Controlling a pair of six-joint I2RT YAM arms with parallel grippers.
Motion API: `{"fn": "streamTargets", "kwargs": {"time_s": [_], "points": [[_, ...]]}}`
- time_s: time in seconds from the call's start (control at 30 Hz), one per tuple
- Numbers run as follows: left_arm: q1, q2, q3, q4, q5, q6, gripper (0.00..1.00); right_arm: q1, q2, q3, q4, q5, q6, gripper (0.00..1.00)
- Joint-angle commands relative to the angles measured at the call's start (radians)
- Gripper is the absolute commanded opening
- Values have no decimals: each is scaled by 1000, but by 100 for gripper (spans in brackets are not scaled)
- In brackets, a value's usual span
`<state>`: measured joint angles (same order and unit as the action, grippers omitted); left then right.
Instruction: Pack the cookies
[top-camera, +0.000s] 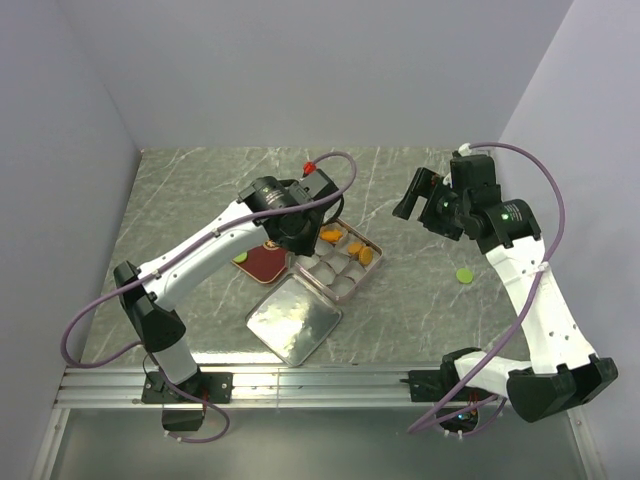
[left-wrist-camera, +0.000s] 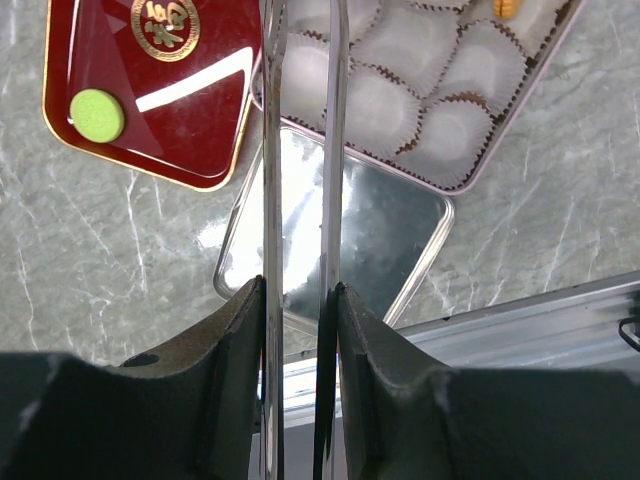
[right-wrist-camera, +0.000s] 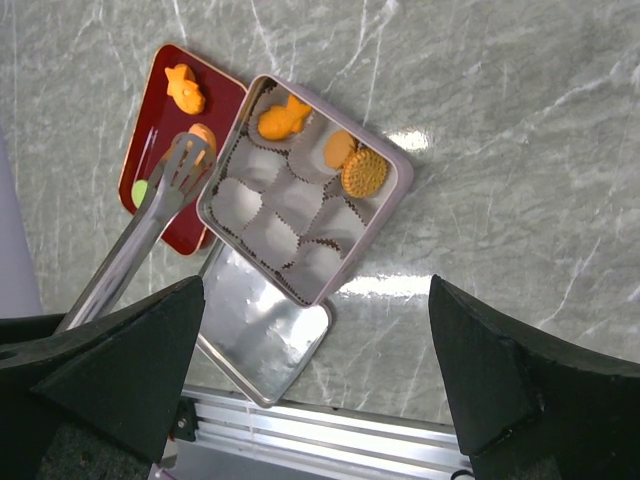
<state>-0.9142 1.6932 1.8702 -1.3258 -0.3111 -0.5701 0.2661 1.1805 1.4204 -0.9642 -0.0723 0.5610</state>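
Observation:
My left gripper (top-camera: 292, 232) (left-wrist-camera: 297, 290) is shut on metal tongs (left-wrist-camera: 270, 150). In the right wrist view the tongs' tips (right-wrist-camera: 185, 160) lie over a round orange cookie (right-wrist-camera: 202, 134) on the red tray (right-wrist-camera: 160, 70). An orange fish-shaped cookie (right-wrist-camera: 185, 88) and a green cookie (left-wrist-camera: 97, 114) also lie on that tray. The tin (right-wrist-camera: 400, 185) with paper cups holds an orange fish cookie (right-wrist-camera: 283, 118) and two round ones (right-wrist-camera: 340, 148) (right-wrist-camera: 365, 173). Another green cookie (top-camera: 464, 275) lies on the table at the right. My right gripper (top-camera: 412, 195) (right-wrist-camera: 317, 285) is open and empty, high above the table.
The tin's shiny lid (top-camera: 293, 320) (left-wrist-camera: 370, 240) lies flat in front of the tin, near the aluminium rail (top-camera: 300, 385) at the table's front edge. Grey walls close off the left, back and right. A small red part is fixed on the left gripper.

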Motion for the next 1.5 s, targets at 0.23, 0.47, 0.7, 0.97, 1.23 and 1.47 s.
{"fn": "streamTargets", "kwargs": {"time_s": [0.23, 0.47, 0.7, 0.97, 1.23, 1.47], "points": [[-35, 42, -8, 31, -9, -22, 31, 2, -39, -3, 19, 3, 0, 100], [-38, 48, -34, 45, -17, -28, 36, 7, -28, -5, 24, -7, 5, 100], [-38, 65, -34, 57, -31, -33, 40, 10, -22, -5, 25, -7, 5, 100], [-38, 91, 15, 37, -49, -25, 42, 9, -22, -5, 24, 0, 2, 100], [-38, 85, 44, 13, -63, -20, 45, 12, -13, -5, 27, 2, 4, 100], [-37, 92, 127, -41, -82, -25, 46, 10, -4, -2, 30, 3, 4, 100]]}}
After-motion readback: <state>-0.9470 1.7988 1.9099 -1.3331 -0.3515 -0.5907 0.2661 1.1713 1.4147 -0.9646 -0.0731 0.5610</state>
